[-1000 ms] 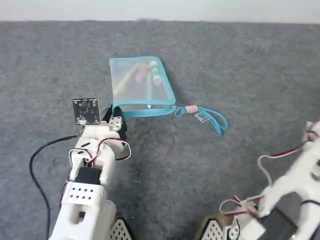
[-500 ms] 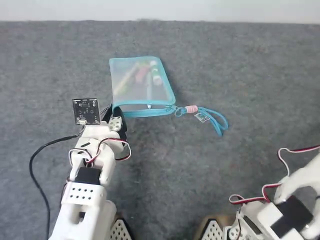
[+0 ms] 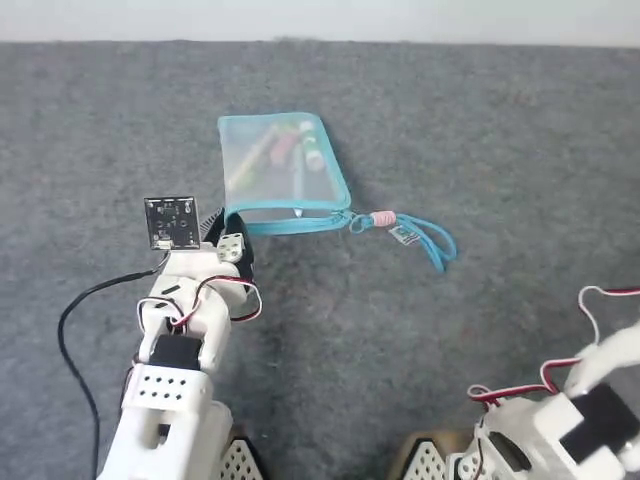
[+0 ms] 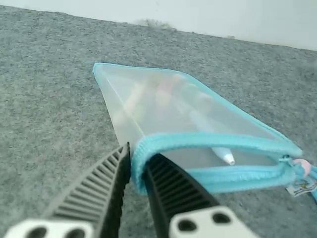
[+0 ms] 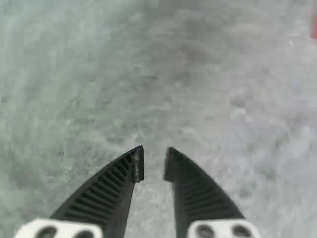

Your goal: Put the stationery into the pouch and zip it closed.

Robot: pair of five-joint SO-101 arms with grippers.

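A translucent pouch (image 3: 283,170) with teal trim lies on the grey carpet, with several pens (image 3: 287,152) inside it. Its zipper pull with a pink bead (image 3: 383,218) and a teal strap loop (image 3: 432,243) trail off to the right. My left gripper (image 3: 237,224) is at the pouch's near left corner. In the left wrist view this gripper (image 4: 136,159) is shut on the teal zipper edge of the pouch (image 4: 198,144), and a white pen tip (image 4: 226,158) shows in the open mouth. My right gripper (image 5: 153,163) hangs over bare carpet, its fingers a little apart with nothing between them.
The right arm (image 3: 575,430) is folded back at the lower right corner, far from the pouch. Grey carpet (image 3: 480,130) covers the whole table up to a pale wall at the back. A cable (image 3: 85,300) loops beside the left arm.
The right arm has pulled back down and toward the lower right corner. The left arm and the pouch have not moved.
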